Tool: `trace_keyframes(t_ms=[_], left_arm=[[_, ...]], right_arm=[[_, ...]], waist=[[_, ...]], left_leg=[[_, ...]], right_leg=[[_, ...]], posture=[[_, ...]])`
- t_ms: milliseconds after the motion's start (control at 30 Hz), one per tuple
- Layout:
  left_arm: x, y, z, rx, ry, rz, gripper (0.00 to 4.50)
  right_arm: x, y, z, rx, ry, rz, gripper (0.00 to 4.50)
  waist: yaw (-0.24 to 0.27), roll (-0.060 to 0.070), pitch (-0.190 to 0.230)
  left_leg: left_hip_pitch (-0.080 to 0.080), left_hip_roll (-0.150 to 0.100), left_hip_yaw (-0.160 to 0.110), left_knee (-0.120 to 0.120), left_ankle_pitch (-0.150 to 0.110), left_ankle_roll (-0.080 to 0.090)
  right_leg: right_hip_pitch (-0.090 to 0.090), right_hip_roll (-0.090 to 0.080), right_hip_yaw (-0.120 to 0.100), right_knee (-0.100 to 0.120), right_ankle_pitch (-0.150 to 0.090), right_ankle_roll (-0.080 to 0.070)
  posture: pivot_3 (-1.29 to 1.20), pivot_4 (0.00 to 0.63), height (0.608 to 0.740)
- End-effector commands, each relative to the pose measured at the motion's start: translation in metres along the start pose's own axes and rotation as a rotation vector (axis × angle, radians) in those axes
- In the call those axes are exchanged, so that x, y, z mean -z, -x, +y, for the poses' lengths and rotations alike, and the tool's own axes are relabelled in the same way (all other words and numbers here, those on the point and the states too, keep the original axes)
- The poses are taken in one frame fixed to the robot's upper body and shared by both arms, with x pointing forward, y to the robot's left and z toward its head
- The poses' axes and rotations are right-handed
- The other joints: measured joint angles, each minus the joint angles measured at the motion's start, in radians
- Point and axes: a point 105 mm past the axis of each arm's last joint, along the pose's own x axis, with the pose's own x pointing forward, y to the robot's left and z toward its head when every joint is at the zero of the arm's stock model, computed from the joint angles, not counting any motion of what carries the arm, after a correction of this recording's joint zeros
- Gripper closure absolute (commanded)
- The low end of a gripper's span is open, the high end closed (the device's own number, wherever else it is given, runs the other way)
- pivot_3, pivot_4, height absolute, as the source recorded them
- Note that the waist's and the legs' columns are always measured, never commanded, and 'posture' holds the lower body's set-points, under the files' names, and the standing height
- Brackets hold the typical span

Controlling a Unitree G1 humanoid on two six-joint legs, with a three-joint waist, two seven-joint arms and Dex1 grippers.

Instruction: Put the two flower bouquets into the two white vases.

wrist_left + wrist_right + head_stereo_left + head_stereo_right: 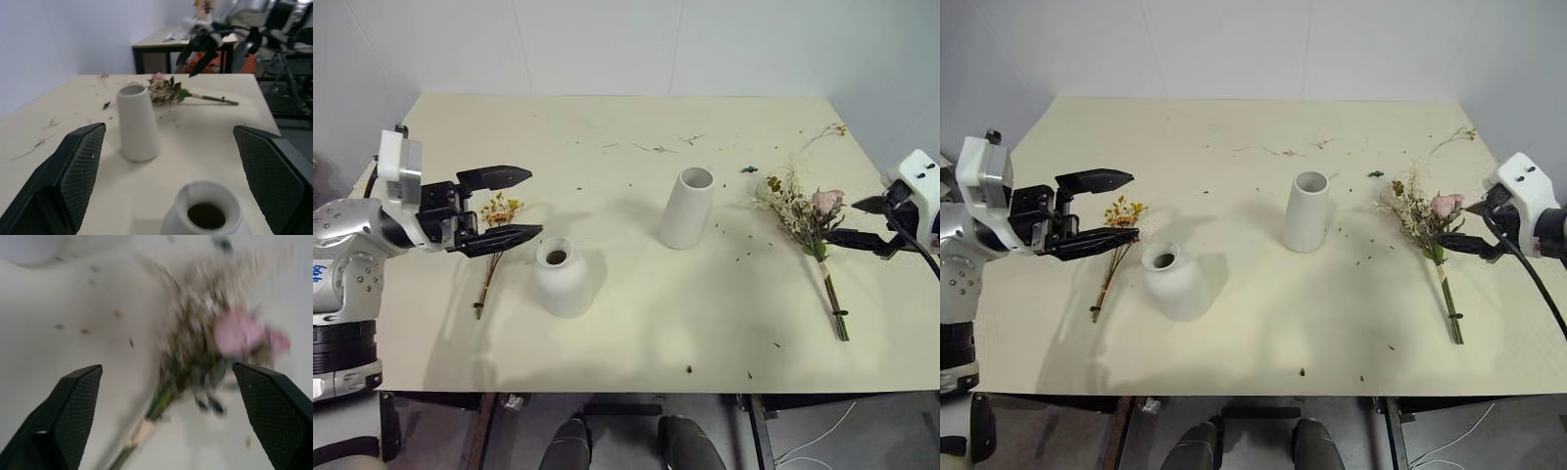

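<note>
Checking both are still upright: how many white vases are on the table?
2, both upright: the tall vase near the middle, the squat vase nearer the left gripper.

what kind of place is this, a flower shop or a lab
Most likely a robot lab or test room, not a shop: a bare cream table against plain white walls, another desk behind with tripods and gear, and cables trailing on the floor.

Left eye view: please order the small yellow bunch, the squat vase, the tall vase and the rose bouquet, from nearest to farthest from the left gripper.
From the left gripper:
1. small yellow bunch, lying just under its fingers
2. squat vase, beside it
3. tall vase, mid-table
4. rose bouquet, far right
</note>
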Motion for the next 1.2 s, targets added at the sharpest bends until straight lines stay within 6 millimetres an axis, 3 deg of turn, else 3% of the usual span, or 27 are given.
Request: trace_keyframes(t_ms=[33,267,533,633,833,1000,1100,1200], left_arm=[[-0.012,-0.001,-0.007,0.01,-0.039,-0.021,0.04],[-0.02,0.001,-0.022,-0.011,-0.038,-0.017,0.04],[-0.025,0.003,-0.029,-0.048,-0.033,-0.006,0.04],[-0.026,0.003,-0.029,-0.054,-0.036,-0.003,0.0],[-0.028,0.001,-0.026,-0.058,-0.051,-0.008,0.0],[-0.028,-0.002,-0.021,-0.044,-0.053,-0.013,0.0],[-0.025,-0.002,-0.018,-0.037,-0.041,-0.011,0.0],[-0.023,0.0,-0.012,-0.04,-0.037,-0.01,0.0]], right_arm=[[0.014,0.002,-0.009,0.016,-0.107,0.115,0.0],[0.036,-0.021,-0.017,0.06,-0.289,0.269,0.0],[0.04,-0.047,0.003,-0.04,-0.323,0.339,0.0],[0.038,-0.054,0.008,-0.056,-0.296,0.35,0.62],[0.031,-0.06,0.012,-0.089,-0.272,0.316,2.59],[0.005,-0.053,0.001,-0.074,-0.252,0.119,4.33],[-0.027,-0.046,-0.007,-0.047,-0.196,-0.126,4.48],[-0.074,-0.033,0.001,-0.084,-0.112,-0.428,4.48]], waist=[[-0.001,0.0,0.0],[-0.016,0.001,0.0],[-0.018,0.001,0.0],[-0.019,0.001,0.0],[-0.022,0.001,0.0],[-0.021,0.001,0.0],[-0.019,0.001,0.0],[-0.021,0.001,0.0]], left_leg=[[0.0,0.0,0.0,-0.001,0.0,0.0],[-0.004,0.001,0.002,-0.002,-0.001,0.0],[-0.013,0.001,0.002,0.004,0.0,-0.001],[-0.013,0.001,0.002,0.008,-0.001,-0.001],[-0.011,0.001,0.002,0.011,0.0,-0.001],[-0.011,0.001,0.002,0.011,0.0,-0.001],[-0.011,0.001,0.002,0.011,0.0,-0.001],[-0.012,0.001,0.002,0.01,0.0,-0.001]], right_leg=[[-0.001,0.0,0.0,0.0,0.0,0.0],[-0.006,0.0,0.001,0.0,0.0,0.0],[-0.015,0.001,0.002,0.006,0.0,0.001],[-0.014,0.001,0.002,0.008,0.0,0.001],[-0.013,0.002,0.003,0.012,0.001,0.001],[-0.013,0.002,0.003,0.013,0.001,0.001],[-0.014,0.002,0.003,0.013,0.001,0.001],[-0.014,0.002,0.004,0.013,0.001,0.001]], posture=[[0.0,0.15,0.74],[0.0,0.15,0.74],[0.0,0.15,0.74],[0.0,0.15,0.74],[0.0,0.15,0.74],[0.0,0.15,0.74],[0.0,0.15,0.74],[0.0,0.15,0.74]])
